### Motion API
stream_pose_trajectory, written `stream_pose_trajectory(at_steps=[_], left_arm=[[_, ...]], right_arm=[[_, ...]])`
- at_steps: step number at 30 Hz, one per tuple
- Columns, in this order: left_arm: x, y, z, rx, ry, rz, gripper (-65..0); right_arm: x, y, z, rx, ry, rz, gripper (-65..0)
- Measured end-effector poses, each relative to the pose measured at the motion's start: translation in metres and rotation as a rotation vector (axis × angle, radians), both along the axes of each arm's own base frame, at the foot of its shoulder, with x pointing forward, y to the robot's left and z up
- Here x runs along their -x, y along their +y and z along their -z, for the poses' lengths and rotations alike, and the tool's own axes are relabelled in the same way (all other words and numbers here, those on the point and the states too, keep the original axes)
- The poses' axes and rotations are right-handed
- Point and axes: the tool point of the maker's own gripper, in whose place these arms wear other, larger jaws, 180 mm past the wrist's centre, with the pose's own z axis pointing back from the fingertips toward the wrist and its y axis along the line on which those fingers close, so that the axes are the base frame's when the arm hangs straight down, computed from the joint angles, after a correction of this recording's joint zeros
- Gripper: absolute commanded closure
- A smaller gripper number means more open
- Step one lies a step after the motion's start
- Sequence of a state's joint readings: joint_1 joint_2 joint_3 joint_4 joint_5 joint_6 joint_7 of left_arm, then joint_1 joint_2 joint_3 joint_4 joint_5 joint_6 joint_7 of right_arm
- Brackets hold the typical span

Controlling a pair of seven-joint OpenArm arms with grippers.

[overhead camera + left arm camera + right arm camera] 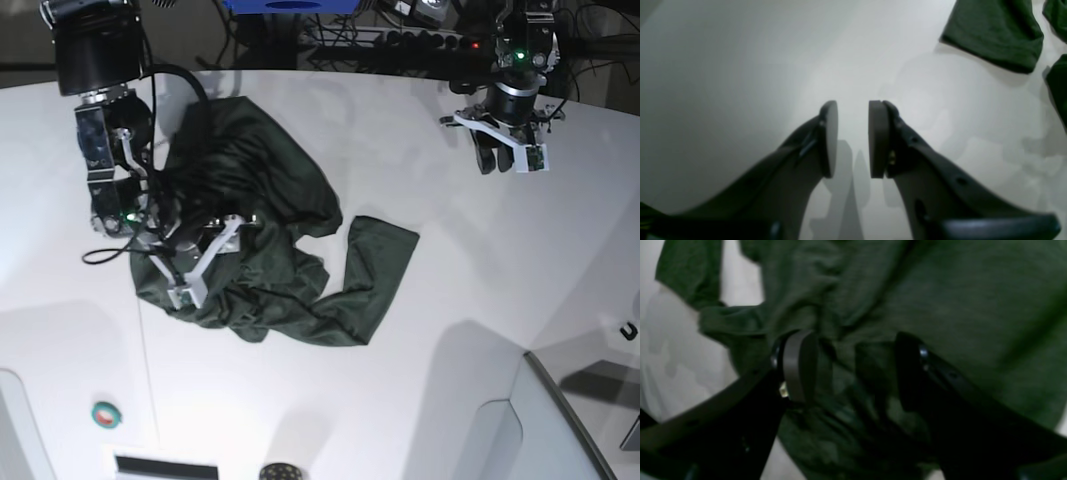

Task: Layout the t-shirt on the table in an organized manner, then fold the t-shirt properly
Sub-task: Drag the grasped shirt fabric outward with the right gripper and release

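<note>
The dark green t-shirt (270, 200) lies crumpled on the left-middle of the white table (450, 300), with one part stretching out to the right. My right gripper (212, 260) hovers low over the shirt's front-left folds. In the right wrist view this gripper (853, 353) is open wide, with wrinkled t-shirt (957, 306) fabric beneath and between its fingers, not pinched. My left gripper (497, 158) hangs over bare table at the back right, well away from the shirt. Its pads (878, 140) stand slightly apart with nothing between them, and a t-shirt (997, 30) edge shows beyond.
A thin dark seam (146, 350) runs across the table at the front left, near a small green-and-red round button (106, 413). Cables and a power strip (400, 40) lie along the back edge. A grey panel (565, 420) sits at the front right corner.
</note>
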State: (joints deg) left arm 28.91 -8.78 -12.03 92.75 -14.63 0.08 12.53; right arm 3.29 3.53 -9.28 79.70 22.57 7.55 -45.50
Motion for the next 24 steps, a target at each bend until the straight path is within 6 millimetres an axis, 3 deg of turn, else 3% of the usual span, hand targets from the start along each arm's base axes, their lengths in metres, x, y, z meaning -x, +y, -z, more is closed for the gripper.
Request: stream_pose_trajectory(at_steps=[4, 10, 16, 20, 22, 24], left_arm=[[-0.001, 0.0, -0.001, 0.0, -0.003, -0.001, -15.8], [0.0, 0.0, 0.0, 0.001, 0.0, 0.002, -15.8], [0.0, 0.0, 0.0, 0.0, 0.0, 0.0, -15.8], [0.0, 0.0, 0.0, 0.0, 0.0, -0.002, -15.8], [0.0, 0.0, 0.0, -0.001, -0.001, -0.001, -15.8], [0.0, 0.0, 0.0, 0.0, -0.001, -0.001, -15.8]], right_arm=[[-0.006, 0.018, -0.006, -0.034, -0.011, -0.013, -34.5], [-0.014, 0.01, -0.002, -0.016, -0.002, -0.005, -33.8], [-0.015, 0.008, 0.01, -0.015, 0.022, 0.01, -10.1], [-0.011, 0.007, 0.017, -0.012, 0.046, 0.011, -6.2], [-0.014, 0.008, 0.013, -0.014, 0.032, 0.009, 0.0], [-0.019, 0.008, 0.0, -0.018, -0.002, 0.006, -1.1]])
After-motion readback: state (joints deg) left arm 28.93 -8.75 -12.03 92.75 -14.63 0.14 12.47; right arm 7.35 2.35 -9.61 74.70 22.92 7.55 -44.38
